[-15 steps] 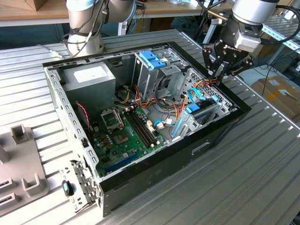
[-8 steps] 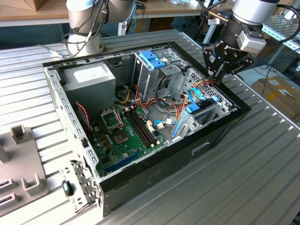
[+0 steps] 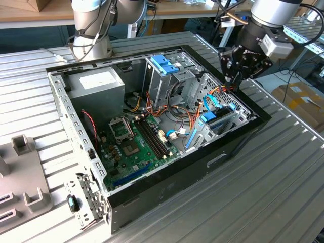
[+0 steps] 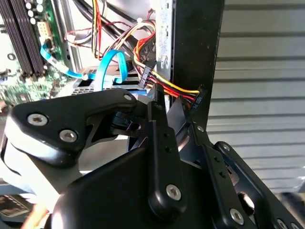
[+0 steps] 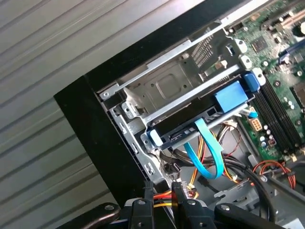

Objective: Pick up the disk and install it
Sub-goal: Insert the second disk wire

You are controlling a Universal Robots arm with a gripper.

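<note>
1. First wrist view: the disk (image 5: pixel 200 117) is seen sitting in the metal drive cage (image 5: pixel 167 86) at the front corner of the computer case (image 3: pixel 238 136), with its light-blue rail at the edges. It looks already put in, or nearly so.
2. The gripper (image 3: pixel 238 76) is held above that corner, just over the coloured wires (image 3: pixel 217 93). Nothing is held in it. The fingers (image 5: pixel 178 202) are seen close together near a wire plug; a thin gap or a full close cannot be told apart.
3. The wires could be caught or pulled by the fingers, because they lie so near.
4. The blue flat cable (image 5: pixel 205 152) could be bent if it is pushed.
5. The disk could be left part-way out if it is not pressed home; the back of it is hidden.
6. Much of the second wrist view is blocked by the gripper's own black body.
</note>
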